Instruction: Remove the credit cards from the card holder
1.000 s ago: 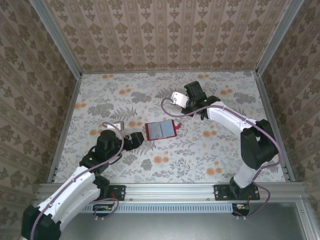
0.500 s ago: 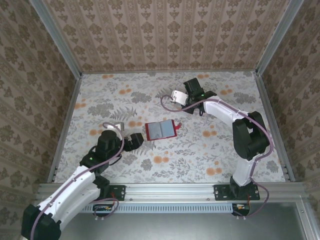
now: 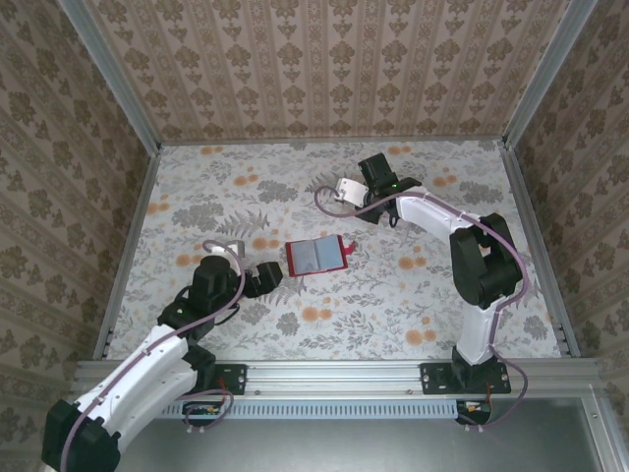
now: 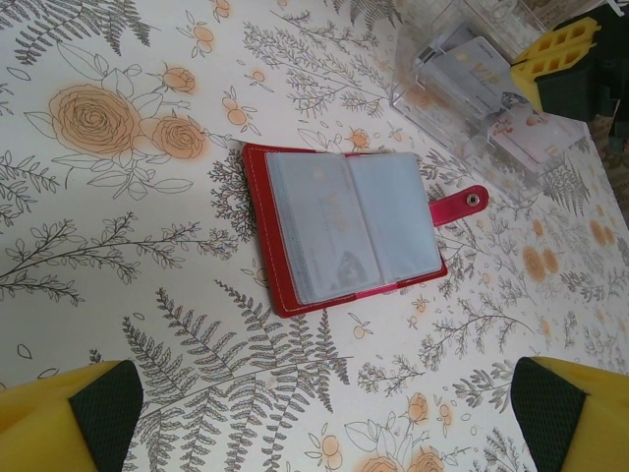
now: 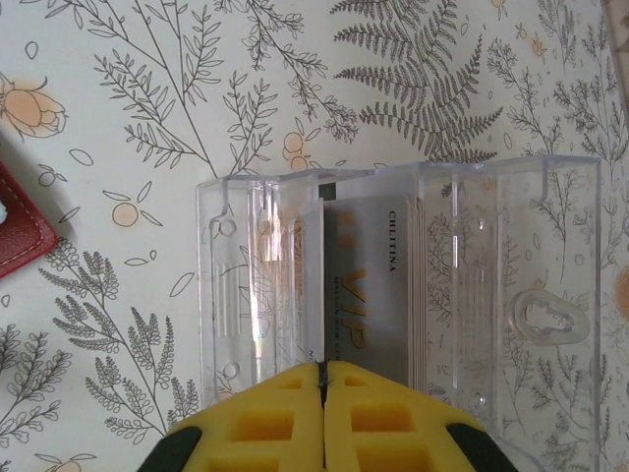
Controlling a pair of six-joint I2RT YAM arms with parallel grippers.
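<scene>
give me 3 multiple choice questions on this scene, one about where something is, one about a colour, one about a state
1. In the top view, where is the clear plastic case relative to the card holder?
A. above it in the picture, apart from it
B. below it in the picture
C. lying on top of it

2. What colour is the card holder's cover?
A. blue
B. red
C. green

3. How does the card holder lie?
A. folded shut, tab snapped
B. standing on edge
C. open flat, pockets facing up

Answers:
1 A, bare table shows between the case and the holder below it.
2 B, a red rim frames the grey-blue pockets.
3 C, both pocket pages show and the tab sticks out free at one side.
</scene>
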